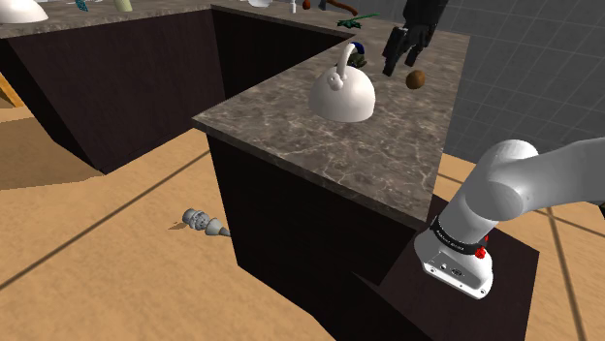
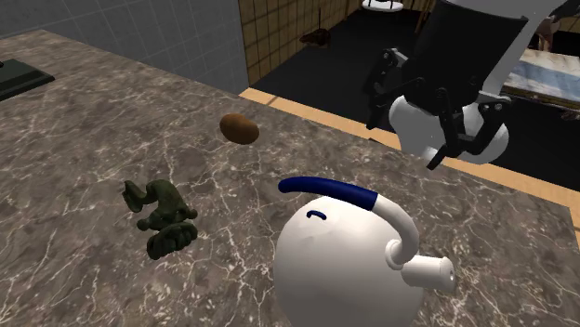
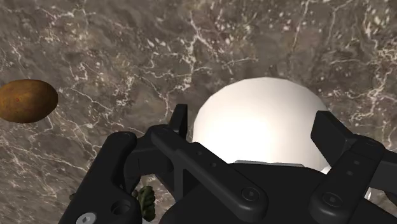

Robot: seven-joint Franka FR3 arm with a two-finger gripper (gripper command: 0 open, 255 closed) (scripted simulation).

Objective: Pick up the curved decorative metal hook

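Dark green hook (image 2: 163, 218) lies free on the marbled tabletop (image 2: 74, 158); end effector (image 2: 403, 141) hovers apart from it, jaws spread, empty. Approach, grasp and lift seemingly all remain.

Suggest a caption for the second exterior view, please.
Open black gripper hovers over a marbled counter bearing a white kettle, brown oval and dark green curved hook.

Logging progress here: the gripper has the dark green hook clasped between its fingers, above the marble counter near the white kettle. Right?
No. The gripper is open and holds nothing; the dark green hook lies on the marble counter, apart from it, as the second exterior view shows. The gripper does hang above the counter near the white kettle.
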